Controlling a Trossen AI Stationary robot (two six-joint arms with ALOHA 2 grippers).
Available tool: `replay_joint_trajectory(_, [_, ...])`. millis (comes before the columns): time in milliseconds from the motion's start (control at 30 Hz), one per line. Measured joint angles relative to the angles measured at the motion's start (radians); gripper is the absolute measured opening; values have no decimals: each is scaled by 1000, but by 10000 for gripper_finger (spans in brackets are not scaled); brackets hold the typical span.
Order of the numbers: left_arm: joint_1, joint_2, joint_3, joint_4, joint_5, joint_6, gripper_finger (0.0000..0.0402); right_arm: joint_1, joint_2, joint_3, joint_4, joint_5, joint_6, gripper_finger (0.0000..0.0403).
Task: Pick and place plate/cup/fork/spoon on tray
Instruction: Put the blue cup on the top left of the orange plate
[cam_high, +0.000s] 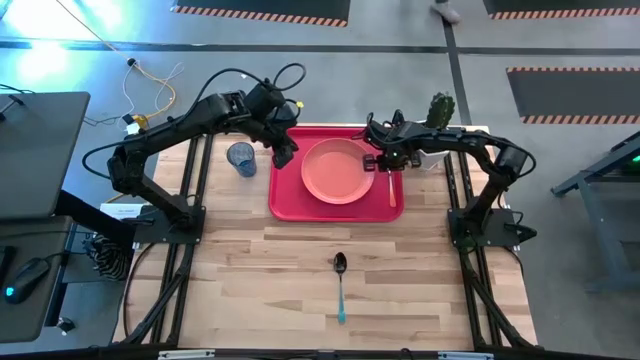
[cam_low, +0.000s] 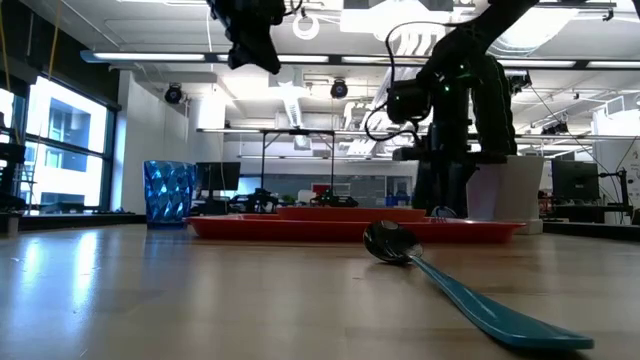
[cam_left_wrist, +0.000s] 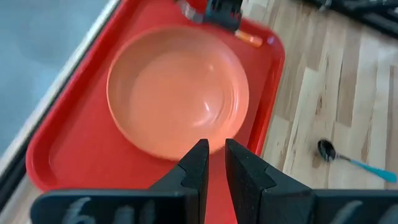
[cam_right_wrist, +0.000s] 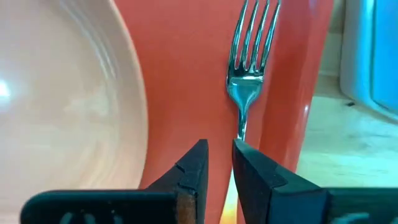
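Nearest me, the spoon (cam_high: 340, 284) lies alone on the worktop (cam_high: 300, 290), bowl toward the tray, well clear of both arms and not yet picked up. Beyond it the red tray (cam_high: 285, 205) holds the plate (cam_high: 338, 171) at its middle and the fork (cam_right_wrist: 245, 74) along its right side, between plate and rim. The right gripper (cam_right_wrist: 217, 158) hangs low over the fork's neck, its fingers nearly together, just beside the stem; whether they pinch it I cannot tell. If they do and the arm lifts, my worry is that the fork drags or flips onto the plate. The left gripper (cam_left_wrist: 212, 158) hovers above the tray's left edge, fingers nearly shut and empty, near the plate's rim. The cup (cam_high: 241, 158) stands off the tray just left of it; a careless swing could topple it.
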Motion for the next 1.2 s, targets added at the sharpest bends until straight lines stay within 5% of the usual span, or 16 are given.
replay_joint_trajectory(200, [19,0,0,-84,-8,0,44,52,-2,70,-61,3,-18,64])
replay_joint_trajectory(400, [33,0,0,-114,-140,0,50,91,-2,177,-116,38,-53,64])
replay_joint_trajectory(867, [122,1,-3,-285,-190,-105,121,106,-3,525,-222,144,-263,64])
replay_joint_trajectory(1200, [168,2,-195,-237,-209,-223,122,52,-4,661,-224,204,-406,64])
